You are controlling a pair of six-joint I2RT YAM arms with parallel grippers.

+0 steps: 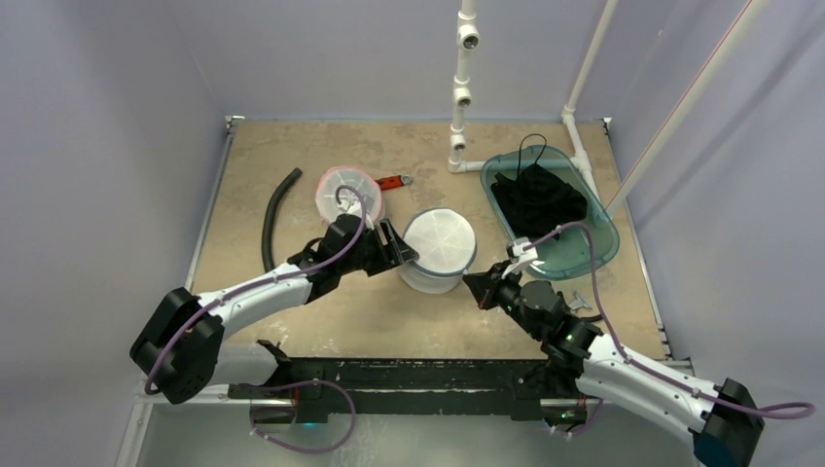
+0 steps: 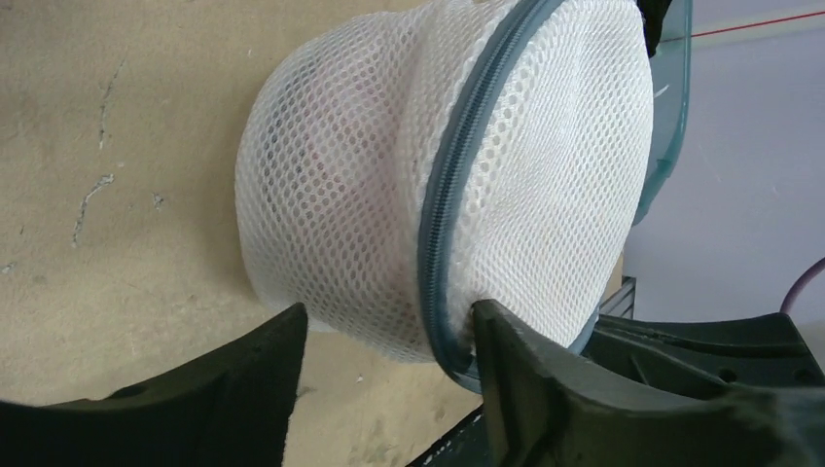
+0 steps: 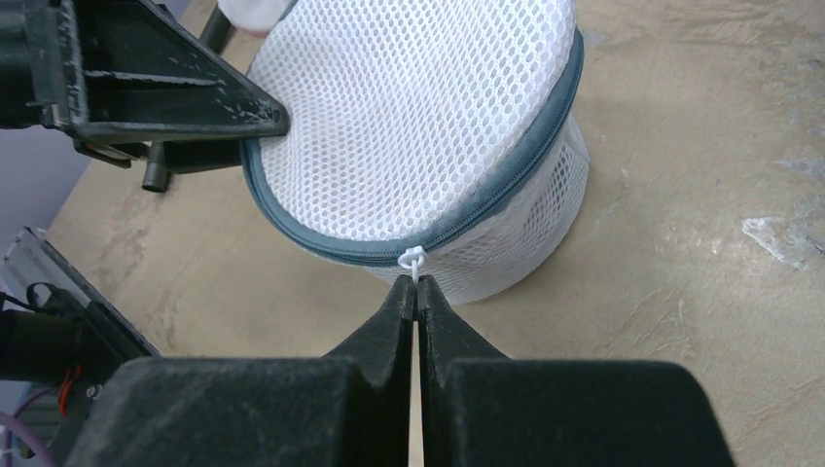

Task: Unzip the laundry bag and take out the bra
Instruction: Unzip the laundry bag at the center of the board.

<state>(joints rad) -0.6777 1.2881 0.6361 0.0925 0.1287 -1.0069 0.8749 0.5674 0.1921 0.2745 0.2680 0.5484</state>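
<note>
Right wrist | we are unzipping: right gripper (image 3: 416,288) pinching zipper pull (image 3: 414,259) | left gripper (image 2: 389,311) gaping around laundry bag (image 2: 340,175) | next probably needs bag braced, pull drawn round.

1. The laundry bag (image 1: 439,250) sits on the table (image 1: 389,326), near the middle of the top view.
2. The left gripper (image 1: 405,255) is at the bag's left side, with one finger touching its rim.
3. The right gripper (image 1: 474,285) is just to the lower right of the bag, with the zip pull (image 3: 414,259) between its tips.
4. A second, pink-rimmed laundry bag stands to the upper left of the bag.
5. A hose (image 1: 274,216) lies left of the pink-rimmed bag.
6. A hand tool (image 1: 393,181) lies just right of the pink-rimmed bag.
7. A bin (image 1: 582,255) sits at the right, with clothes (image 1: 538,199) in it.
8. Pipes (image 1: 461,92) stand behind the bag.
</note>
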